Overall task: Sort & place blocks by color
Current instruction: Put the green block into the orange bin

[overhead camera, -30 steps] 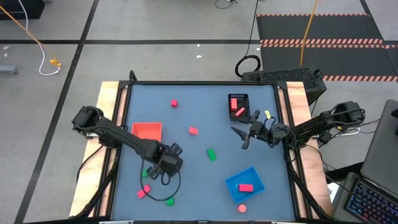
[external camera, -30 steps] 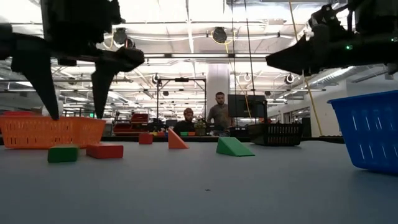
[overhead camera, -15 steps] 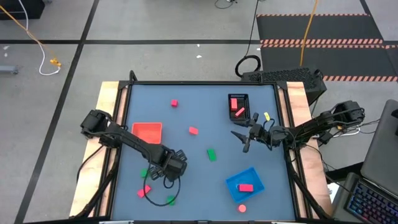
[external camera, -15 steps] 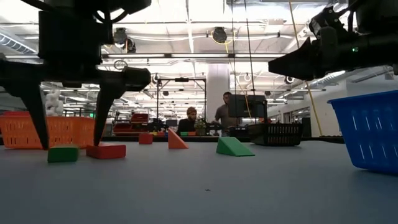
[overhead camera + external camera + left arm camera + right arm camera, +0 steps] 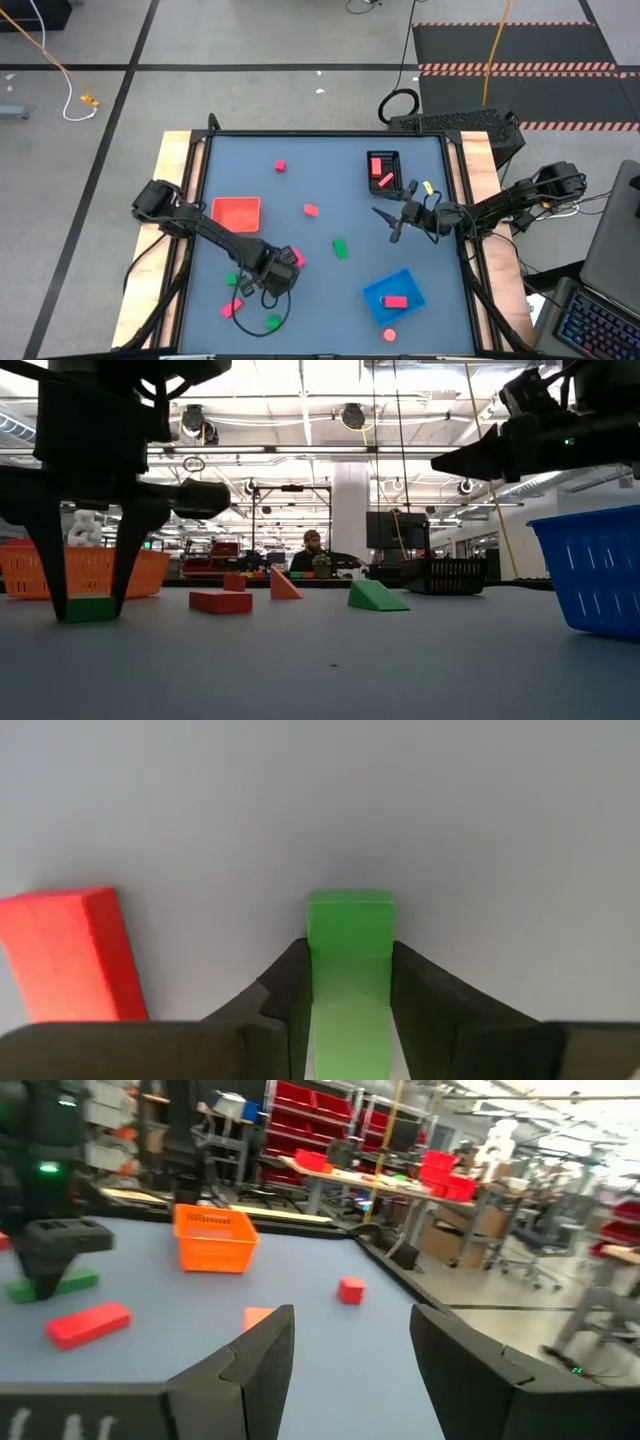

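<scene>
Several blocks (image 5: 311,210) — blue-grey table (image 5: 300,190)

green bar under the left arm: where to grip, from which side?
Grip the green bar across its narrow width, on the two long side faces, coming straight down from above. It lies flat on the table, and the left gripper already straddles it that way, clear of the red bar beside it.

Small solid green block (image 5: 349,935); red rectangular bar block (image 5: 70,953); orange-red mesh tray (image 5: 237,213); blue mesh tray (image 5: 393,290); black mesh tray (image 5: 383,168); slate-blue matte tabletop (image 5: 320,190); dark gripper fingers (image 5: 283,1005).
</scene>
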Robot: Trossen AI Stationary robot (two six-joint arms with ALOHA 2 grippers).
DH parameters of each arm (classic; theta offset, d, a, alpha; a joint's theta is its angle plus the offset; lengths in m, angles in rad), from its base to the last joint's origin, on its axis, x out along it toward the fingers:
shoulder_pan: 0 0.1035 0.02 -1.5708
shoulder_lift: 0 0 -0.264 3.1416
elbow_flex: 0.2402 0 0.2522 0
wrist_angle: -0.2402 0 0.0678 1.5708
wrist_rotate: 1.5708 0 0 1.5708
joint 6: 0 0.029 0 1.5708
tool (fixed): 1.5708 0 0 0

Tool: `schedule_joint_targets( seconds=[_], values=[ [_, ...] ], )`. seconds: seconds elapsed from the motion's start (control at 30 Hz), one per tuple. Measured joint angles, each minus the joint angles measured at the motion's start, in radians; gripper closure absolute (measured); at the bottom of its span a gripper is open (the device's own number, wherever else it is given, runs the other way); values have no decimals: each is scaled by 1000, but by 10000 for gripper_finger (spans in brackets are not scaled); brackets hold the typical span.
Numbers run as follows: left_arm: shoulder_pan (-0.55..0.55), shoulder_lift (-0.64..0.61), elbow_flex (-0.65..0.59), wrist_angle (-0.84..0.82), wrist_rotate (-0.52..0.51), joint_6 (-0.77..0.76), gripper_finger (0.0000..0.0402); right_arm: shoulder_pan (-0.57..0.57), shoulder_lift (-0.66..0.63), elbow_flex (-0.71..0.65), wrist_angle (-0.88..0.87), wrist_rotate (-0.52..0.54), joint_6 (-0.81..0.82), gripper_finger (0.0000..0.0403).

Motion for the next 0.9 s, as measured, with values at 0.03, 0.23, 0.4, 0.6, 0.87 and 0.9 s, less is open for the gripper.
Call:
schedule_joint_targets(
  seconds=[0.03,0.23,0.4,0.6,0.87,0.9],
  values=[
    [4,0,0,-8,-14,-19,294,0,0,0,1,10,-10,206],
    [78,-74,-8,-129,-171,-195,295,0,0,0,7,31,-43,206],
    [179,-202,-5,-272,-180,-403,295,0,0,0,9,31,-45,206],
    [251,-355,-3,-335,-179,-402,295,0,0,0,14,31,-44,206],
    [321,-453,-3,-460,-212,-515,295,0,0,0,-23,31,-14,206],
    [332,-455,-4,-496,-213,-540,295,0,0,0,-23,31,-6,206]
  ],
)
